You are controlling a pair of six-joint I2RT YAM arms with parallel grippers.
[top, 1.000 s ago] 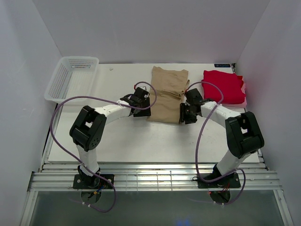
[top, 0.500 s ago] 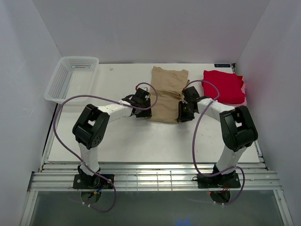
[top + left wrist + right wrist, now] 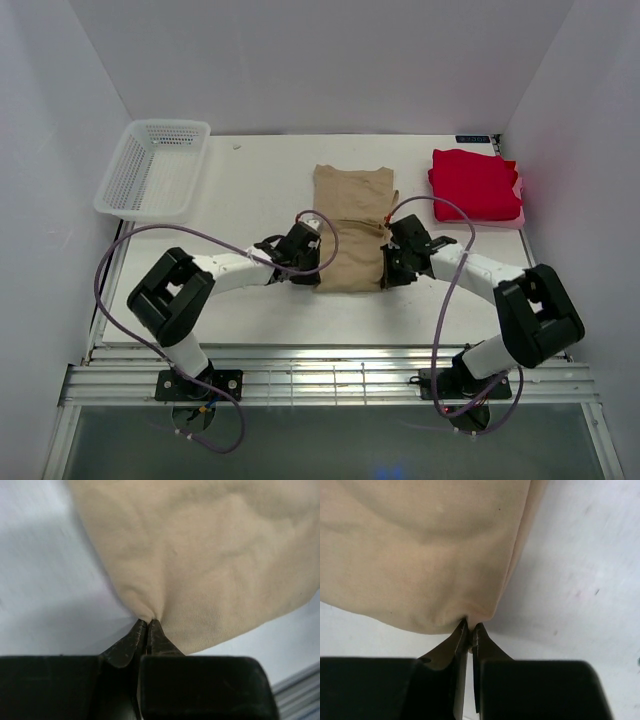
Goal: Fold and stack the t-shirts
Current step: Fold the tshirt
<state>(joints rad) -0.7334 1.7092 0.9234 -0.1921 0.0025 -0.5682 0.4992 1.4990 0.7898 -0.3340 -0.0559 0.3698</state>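
L claw (image 3: 148, 622) clenched on tan shirt (image 3: 350, 230) edge at its 8 o'clock, R claw (image 3: 470, 625) pinching at 4. Shirt's mid desk (image 3: 230, 190); soft, floppy, prob light, so grab edges. Red shirt (image 3: 475, 185) at 2 o'clock.

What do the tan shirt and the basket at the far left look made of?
Tan t-shirt: soft, matte knit cloth, possibly cotton; it wrinkles and puckers at its near corners. Basket: white plastic by the look, apparently rigid, with open mesh walls.
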